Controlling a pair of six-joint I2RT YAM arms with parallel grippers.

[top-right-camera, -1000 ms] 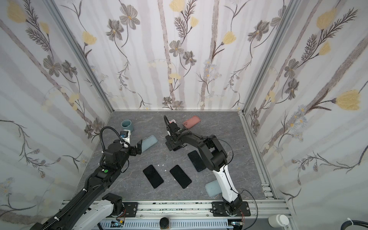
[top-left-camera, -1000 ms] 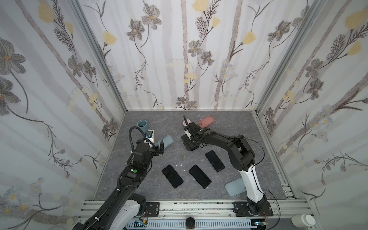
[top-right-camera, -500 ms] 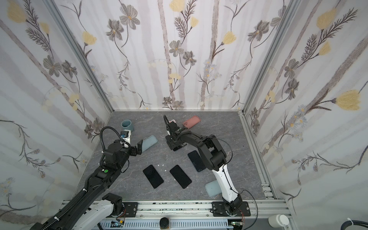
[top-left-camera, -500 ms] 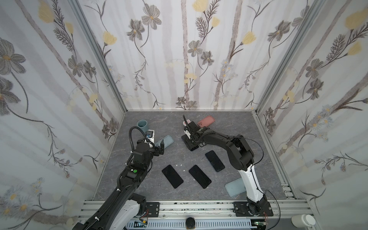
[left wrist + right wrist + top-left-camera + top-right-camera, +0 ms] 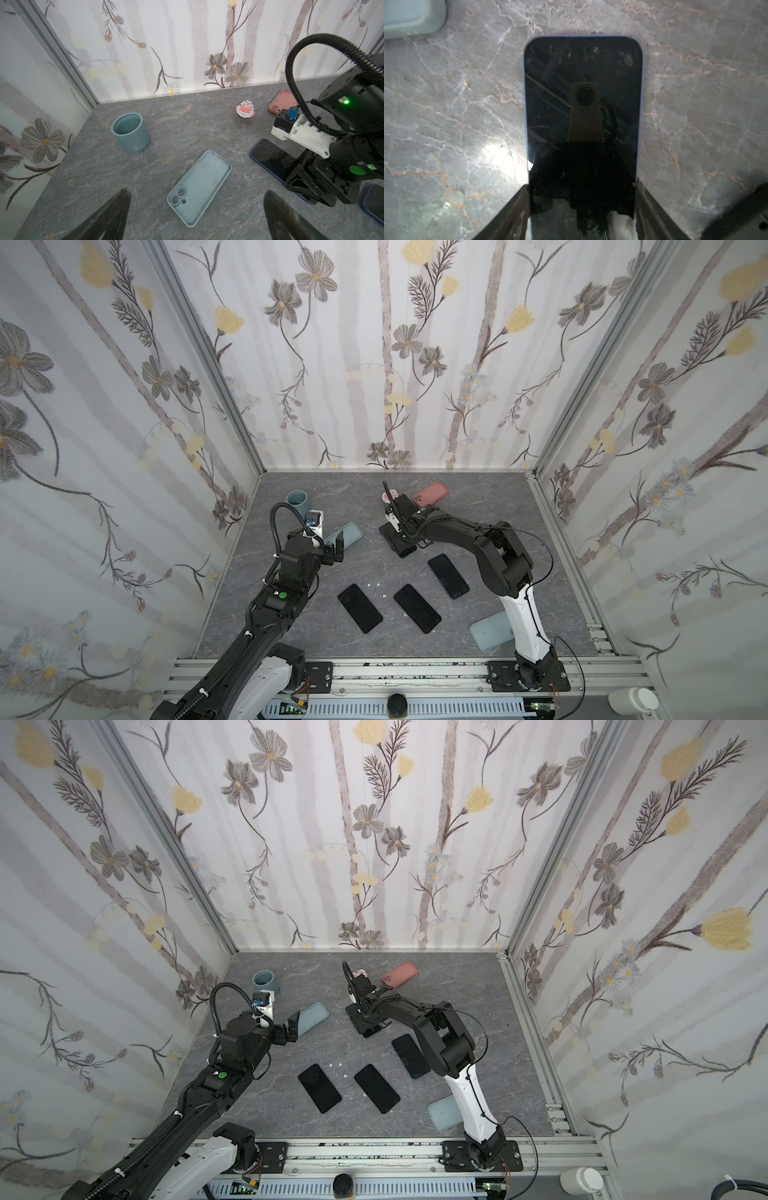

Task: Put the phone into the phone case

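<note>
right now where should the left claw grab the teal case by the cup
Probably across its two long edges near the middle, coming straight down: the teal case beside the cup lies flat, open side up, thin walls raised, just ahead of the open left claw.

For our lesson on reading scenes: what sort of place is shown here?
Probably a robot test cell: two arms bolted to a metal rail, wallpapered panels boxing in a small table, phones and empty cases laid out.
</note>
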